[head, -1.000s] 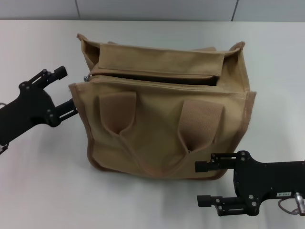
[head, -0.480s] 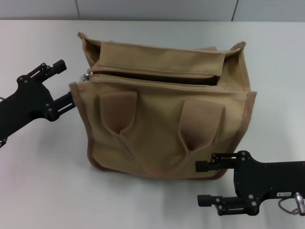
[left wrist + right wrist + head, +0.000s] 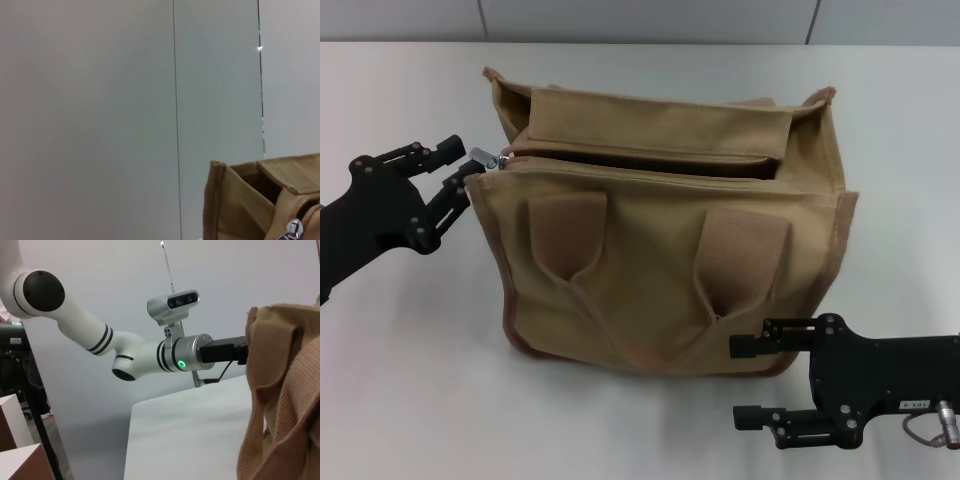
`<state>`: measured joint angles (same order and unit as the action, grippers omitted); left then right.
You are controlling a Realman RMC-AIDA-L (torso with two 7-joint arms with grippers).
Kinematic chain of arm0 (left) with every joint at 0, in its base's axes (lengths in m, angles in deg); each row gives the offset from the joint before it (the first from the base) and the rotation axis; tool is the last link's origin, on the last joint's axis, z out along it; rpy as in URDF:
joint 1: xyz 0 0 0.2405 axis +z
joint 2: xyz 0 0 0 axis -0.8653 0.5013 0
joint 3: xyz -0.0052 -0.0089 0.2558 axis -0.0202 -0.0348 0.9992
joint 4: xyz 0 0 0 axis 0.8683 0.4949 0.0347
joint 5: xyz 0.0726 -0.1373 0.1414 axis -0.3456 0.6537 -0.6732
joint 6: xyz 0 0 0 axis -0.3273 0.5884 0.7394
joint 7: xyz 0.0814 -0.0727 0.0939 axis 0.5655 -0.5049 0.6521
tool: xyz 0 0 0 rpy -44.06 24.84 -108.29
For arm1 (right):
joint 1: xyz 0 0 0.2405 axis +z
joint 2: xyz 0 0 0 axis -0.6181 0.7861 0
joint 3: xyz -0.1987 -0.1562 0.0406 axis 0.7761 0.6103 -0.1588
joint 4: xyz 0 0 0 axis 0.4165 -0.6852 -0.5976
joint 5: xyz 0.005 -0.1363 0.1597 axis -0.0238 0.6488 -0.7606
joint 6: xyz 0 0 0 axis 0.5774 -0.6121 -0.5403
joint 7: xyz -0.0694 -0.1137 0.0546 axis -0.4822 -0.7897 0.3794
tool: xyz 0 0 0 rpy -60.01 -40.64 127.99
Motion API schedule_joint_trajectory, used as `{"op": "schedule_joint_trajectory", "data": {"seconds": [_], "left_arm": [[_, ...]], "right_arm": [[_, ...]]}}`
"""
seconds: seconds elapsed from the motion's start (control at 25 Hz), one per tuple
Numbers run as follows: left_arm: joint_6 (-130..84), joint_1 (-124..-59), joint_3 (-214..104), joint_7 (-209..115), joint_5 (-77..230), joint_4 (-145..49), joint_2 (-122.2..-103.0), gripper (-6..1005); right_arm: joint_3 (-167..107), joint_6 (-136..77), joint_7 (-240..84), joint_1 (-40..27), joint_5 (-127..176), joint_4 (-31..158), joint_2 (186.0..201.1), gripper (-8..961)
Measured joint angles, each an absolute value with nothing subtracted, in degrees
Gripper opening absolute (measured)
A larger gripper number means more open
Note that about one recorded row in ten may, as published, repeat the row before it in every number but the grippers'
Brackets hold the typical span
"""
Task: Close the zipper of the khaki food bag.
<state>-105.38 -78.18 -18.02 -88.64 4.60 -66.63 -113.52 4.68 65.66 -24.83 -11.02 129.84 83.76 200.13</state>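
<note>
White tabletop [image 3: 410, 400] fills the scene, grey wall panels behind, and over on the left the action is picking up: the left gripper [image 3: 463, 167] has swung in from where it sat a second ago, out beside the bag's left wall, and its two fingers now sit either side of the small silver pull tab [image 3: 483, 159] at the left end of the zipper [image 3: 640, 160]. The fingers look drawn in close around the tab, though whether they truly pinch it is too tight to call from the head view; the left wrist view only catches the tab [image 3: 293, 231] glinting at the corner of the bag. That shift matters, because the reach looks finished and the pull seems about to begin. Moving to the middle, the khaki food bag [image 3: 660, 270] stands upright on the table, its two webbing handle straps [image 3: 570, 235] hanging down the front face, and the top is plainly still gaping: a dark slot runs along the zipper line toward the right end, so none of the closing is done yet. On to the right, the right gripper [image 3: 745, 380] hangs low at the bag's front right corner, fingers spread apart and holding nothing, apparently parked, perhaps ready to steady the bag.
</note>
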Motion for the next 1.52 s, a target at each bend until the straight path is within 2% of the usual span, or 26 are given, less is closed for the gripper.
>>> {"op": "schedule_joint_trajectory", "data": {"seconds": [0.24,0.36,0.48,0.72,0.92,1.0,1.24,1.52], "left_arm": [[-105.4,-78.1,-19.7,-86.9,4.6,-66.6,-114.02,329],[-105.5,-77.9,-20.0,-87.3,4.6,-66.6,-114.03,224],[-106.1,-77.8,-20.3,-91.6,4.6,-66.6,-113.04,120],[-106.9,-77.8,-19.9,-100.0,4.2,-66.6,-110.62,-2],[-107.9,-78.9,-19.5,-105.0,-0.1,-67.6,-109.56,61],[-108.6,-79.4,-19.5,-105.5,-2.5,-68.5,-109.57,242],[-109.6,-82.3,-19.6,-106.6,-10.6,-70.1,-110.10,473],[-104.2,-82.9,-21.5,-105.6,-10.4,-72.4,-111.71,621]], "right_arm": [[4.7,65.7,-24.8,-10.9,129.8,83.8,200.13,683],[4.6,65.7,-24.8,-10.9,129.8,83.8,200.13,683],[4.6,65.6,-24.7,-10.9,129.8,83.8,200.13,683],[4.6,65.3,-24.7,-10.9,129.8,83.8,200.13,683],[4.6,65.0,-24.4,-10.6,129.8,83.8,200.13,684],[4.6,65.0,-24.3,-10.4,129.8,83.8,200.13,684],[4.6,64.9,-24.2,-10.3,129.8,83.8,200.13,684],[4.6,64.9,-24.2,-10.2,129.8,83.8,200.13,684]]}}
